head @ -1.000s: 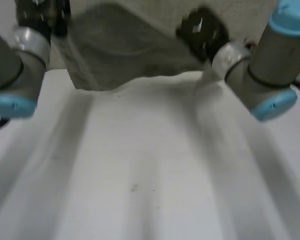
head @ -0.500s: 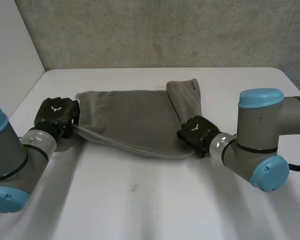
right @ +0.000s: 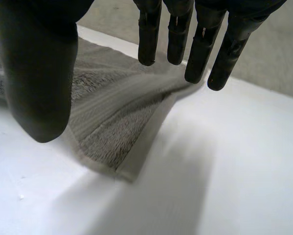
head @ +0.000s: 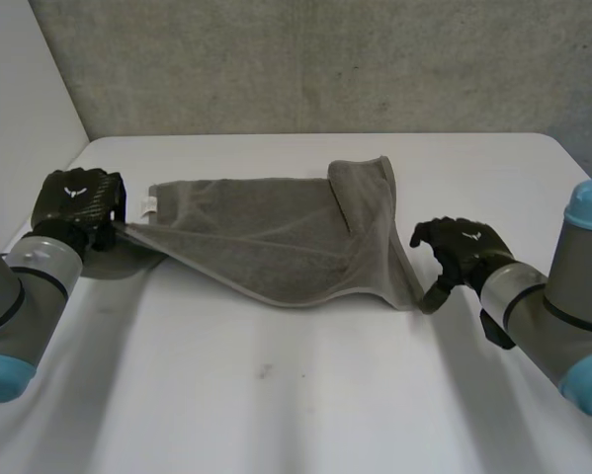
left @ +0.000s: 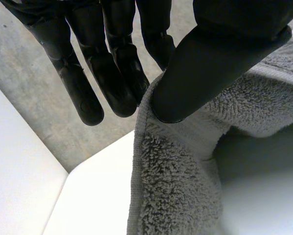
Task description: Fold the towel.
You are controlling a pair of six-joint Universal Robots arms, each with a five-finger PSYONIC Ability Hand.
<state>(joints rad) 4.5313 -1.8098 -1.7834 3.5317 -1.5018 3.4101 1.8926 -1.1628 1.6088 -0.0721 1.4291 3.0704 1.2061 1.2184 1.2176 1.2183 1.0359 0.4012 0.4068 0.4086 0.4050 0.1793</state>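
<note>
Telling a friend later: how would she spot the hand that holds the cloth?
A grey terry towel lies on the white table. At its corner by the white side wall, the black left hand pinches it; the black right hand at the opposite end is open.

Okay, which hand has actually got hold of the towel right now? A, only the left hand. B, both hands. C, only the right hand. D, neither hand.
A: the left hand pinches the edge of the towel between thumb and fingers, while the right hand is open, with the towel corner near it creased, not lying flat.
</note>
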